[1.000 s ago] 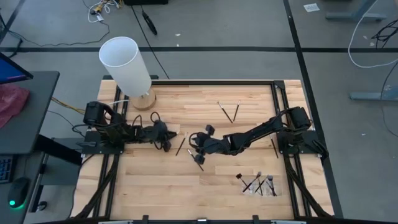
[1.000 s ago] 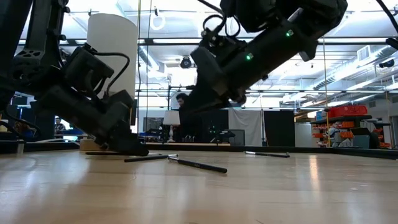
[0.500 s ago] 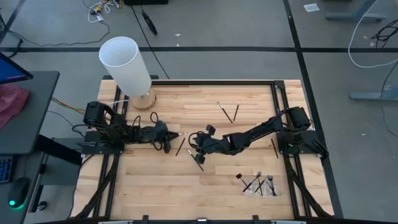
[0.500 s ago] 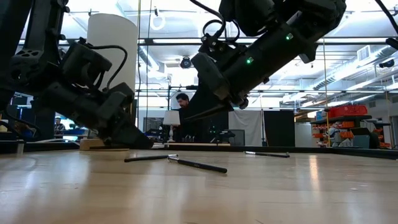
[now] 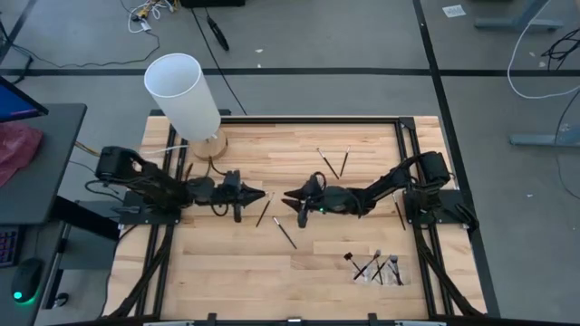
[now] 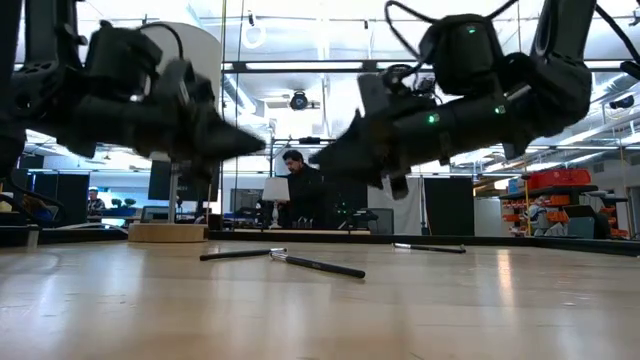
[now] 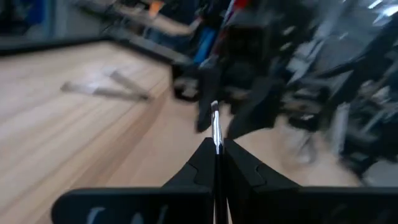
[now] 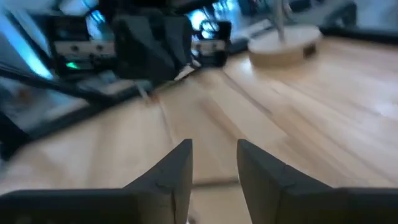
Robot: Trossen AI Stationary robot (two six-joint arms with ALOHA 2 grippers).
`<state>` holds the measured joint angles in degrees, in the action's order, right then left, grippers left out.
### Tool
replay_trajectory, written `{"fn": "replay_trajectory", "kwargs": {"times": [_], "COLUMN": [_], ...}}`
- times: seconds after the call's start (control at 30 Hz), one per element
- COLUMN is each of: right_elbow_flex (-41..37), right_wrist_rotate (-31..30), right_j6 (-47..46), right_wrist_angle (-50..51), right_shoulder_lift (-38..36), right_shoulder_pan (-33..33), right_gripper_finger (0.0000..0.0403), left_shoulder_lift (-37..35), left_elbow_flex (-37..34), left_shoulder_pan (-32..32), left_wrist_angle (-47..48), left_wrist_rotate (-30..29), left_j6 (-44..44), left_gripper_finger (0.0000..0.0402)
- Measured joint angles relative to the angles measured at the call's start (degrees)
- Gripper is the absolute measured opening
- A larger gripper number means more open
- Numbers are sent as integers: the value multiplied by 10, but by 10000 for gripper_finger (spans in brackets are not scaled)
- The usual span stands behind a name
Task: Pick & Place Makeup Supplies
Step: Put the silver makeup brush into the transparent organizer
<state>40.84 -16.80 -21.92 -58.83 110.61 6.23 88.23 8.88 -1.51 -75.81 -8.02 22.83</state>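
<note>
You're holding a brush (image 7: 216, 127) pinched in the left gripper (image 5: 256, 194), its long axis pointing out toward the right gripper (image 5: 292, 196), whose jaws are hanging spread and empty just opposite, above two more brushes (image 6: 280, 259) lying on the tabletop (image 5: 317, 263).

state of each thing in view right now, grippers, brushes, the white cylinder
left gripper: shut on a brush, raised off the table
right gripper: open, empty, raised
two brushes mid-table: lying flat between the grippers
V-shaped pair at the far side: lying flat
brush pile near right: lying flat, overlapping
white cylinder: upright on its wooden base
</note>
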Motion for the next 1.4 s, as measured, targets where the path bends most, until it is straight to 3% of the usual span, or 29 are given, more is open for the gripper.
{"fn": "replay_trajectory", "kwargs": {"times": [0.17,0.37,0.5,0.8,1.13,1.4], "right_elbow_flex": [11,64,86,90,90,118], "right_wrist_rotate": [69,74,74,124,124,123], "right_j6": [45,132,172,192,194,215], "right_wrist_angle": [-76,-72,-67,-75,-94,-69], "right_shoulder_lift": [0,0,0,0,0,0], "right_shoulder_pan": [-2,1,1,2,2,2], "right_gripper_finger": [152,208,215,175,106,78], "left_shoulder_lift": [-40,-48,-48,-48,-48,-48], "left_elbow_flex": [1,3,7,22,25,25], "left_shoulder_pan": [-9,-26,-33,-36,-36,-36], "left_wrist_angle": [-5,-40,-52,-61,-61,-63], "left_wrist_rotate": [8,20,34,56,63,63], "left_j6": [-1,1,1,1,1,1], "left_gripper_finger": [15,15,15,16,16,16]}}
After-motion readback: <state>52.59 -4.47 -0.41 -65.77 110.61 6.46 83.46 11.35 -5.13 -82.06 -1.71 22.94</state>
